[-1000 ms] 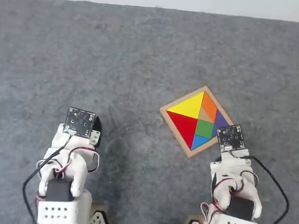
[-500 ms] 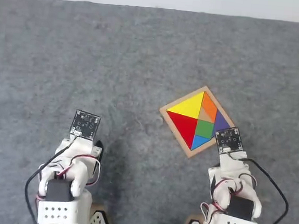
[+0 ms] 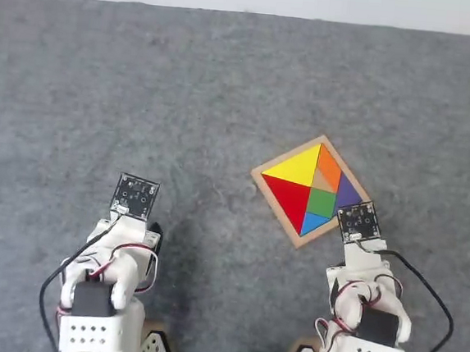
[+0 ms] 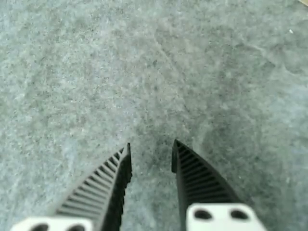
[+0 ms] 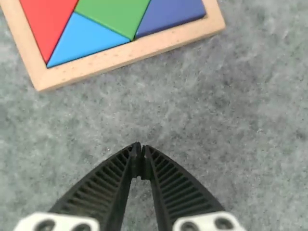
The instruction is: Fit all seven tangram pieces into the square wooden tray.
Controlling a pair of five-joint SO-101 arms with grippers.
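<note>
Grey mat (image 3: 226, 85) carries the tray (image 5: 125, 53); all seven pieces (image 3: 309, 191) look seated inside it. Right gripper (image 5: 139, 159) sits just beside the tray, pinched closed on nothing. Left gripper (image 4: 150, 154) is well away from the tray, jaws apart, empty. Retreat straight back and don't clip that rim.

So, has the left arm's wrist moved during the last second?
No. In the high view the left arm's wrist has stayed in the same place.
</note>
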